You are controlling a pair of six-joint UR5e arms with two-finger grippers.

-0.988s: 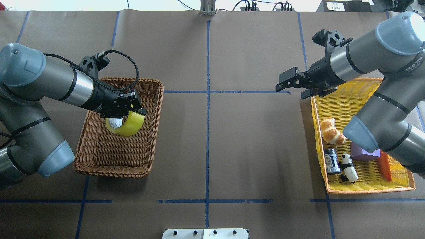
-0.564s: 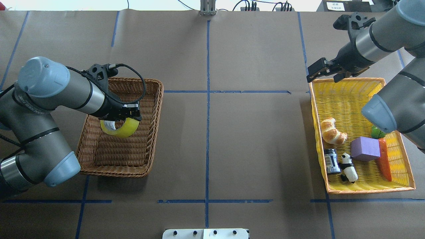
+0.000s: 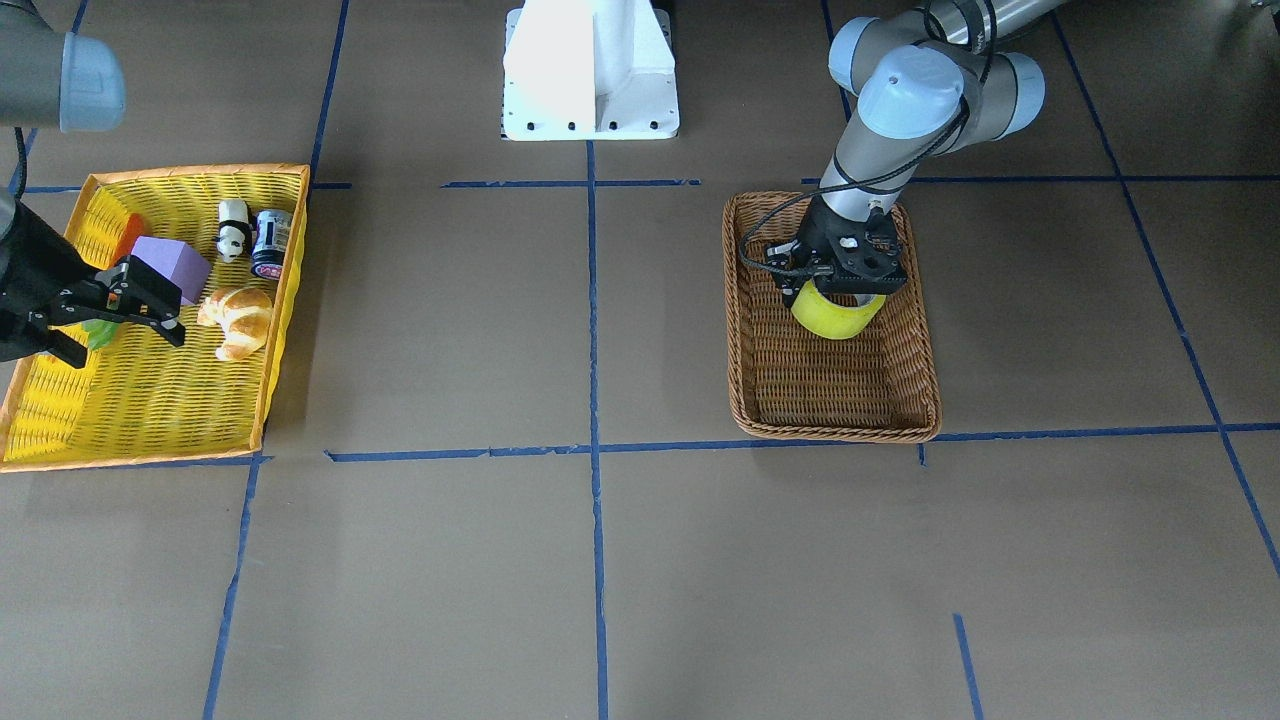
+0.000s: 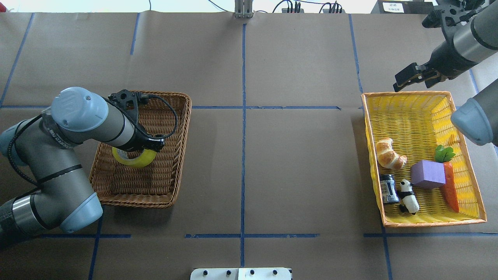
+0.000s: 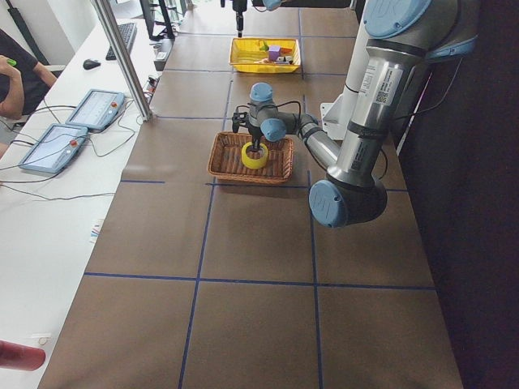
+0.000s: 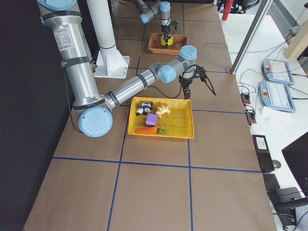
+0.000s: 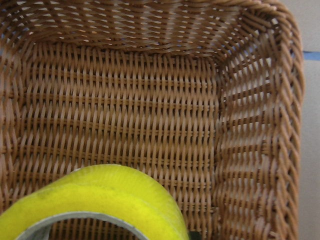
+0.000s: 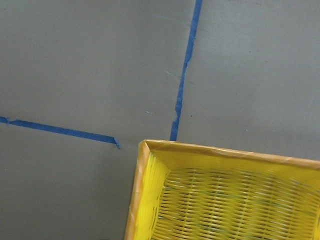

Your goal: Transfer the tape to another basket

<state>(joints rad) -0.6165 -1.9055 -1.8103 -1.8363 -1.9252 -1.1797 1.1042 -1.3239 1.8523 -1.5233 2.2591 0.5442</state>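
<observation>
The tape (image 4: 134,159), a yellow roll with a grey core, is inside the brown wicker basket (image 4: 183,128), low over its middle. My left gripper (image 4: 149,144) is shut on the roll's upper rim. In the front-facing view the left gripper (image 3: 845,280) stands over the tape (image 3: 838,315) inside the basket (image 3: 925,330). The left wrist view shows the tape (image 7: 100,200) close below and the basket's wall (image 7: 250,125) beyond. I cannot tell whether the roll touches the basket floor. My right gripper (image 4: 411,84) is open and empty, just beyond the yellow tray's far edge.
The yellow, orange-rimmed tray (image 4: 408,223) at the right holds a croissant (image 4: 389,153), a purple cube (image 4: 428,174), a carrot (image 4: 450,186), a small can (image 4: 388,188) and a panda figure (image 4: 408,195). Its corner shows in the right wrist view (image 8: 145,200). Blue tape lines cross the brown table.
My left gripper has carried the tape down and slightly left inside the wicker basket, levelling the roll. My right arm has drawn back to the far right, uncovering the tray.
</observation>
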